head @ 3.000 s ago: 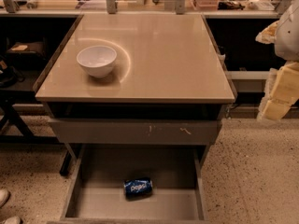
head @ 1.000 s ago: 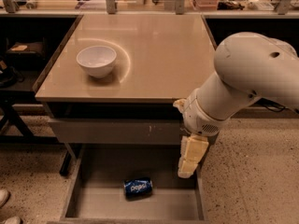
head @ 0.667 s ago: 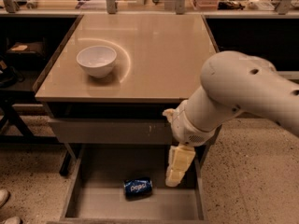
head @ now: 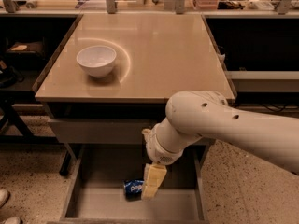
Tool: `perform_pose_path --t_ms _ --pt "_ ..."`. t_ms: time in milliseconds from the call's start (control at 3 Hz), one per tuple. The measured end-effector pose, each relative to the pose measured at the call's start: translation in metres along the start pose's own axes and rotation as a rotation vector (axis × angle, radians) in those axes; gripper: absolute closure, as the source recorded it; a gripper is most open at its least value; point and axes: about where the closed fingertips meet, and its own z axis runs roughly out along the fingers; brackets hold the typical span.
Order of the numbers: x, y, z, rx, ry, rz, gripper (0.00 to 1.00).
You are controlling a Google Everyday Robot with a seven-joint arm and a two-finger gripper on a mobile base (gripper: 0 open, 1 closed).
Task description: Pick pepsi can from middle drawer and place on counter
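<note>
Step in hand: the reach into the drawer is under way; the can is not yet being lifted, by my reading.
Gripper: it is hanging from the bent white arm, down inside the open middle drawer, pointing at the floor of it.
Gripper's hold: it is released and wide open, though showing as one pale block.
Pepsi can: it is lying on its side on the drawer floor, about midway between the side walls and between back and front edge.
Gripper to can: the gripper is standing just beside the can's right end and overlapping it in this view; whether they are touching cannot be told.
Counter: it is carrying only a white bowl toward its left edge, so the middle and right edge are offering room for the can.
Upper drawer front: it is sitting shut just under the counter's front edge, directly above the working space.
Next move, as I judge it: the gripper is needing to shift slightly left to centre over the can, straddle its round body and close.
Risk: the can is lying free to roll if nudged from one side.
</note>
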Motion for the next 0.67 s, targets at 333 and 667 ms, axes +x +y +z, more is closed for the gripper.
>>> perform_pose_path --t_ms 333,667 --pt "-0.0008 -0.0009 -0.0005 0.006 -0.002 0.0 0.0" --pt "-0.0008 -0.0009 -0.0007 0.006 -0.001 -0.001 0.0"
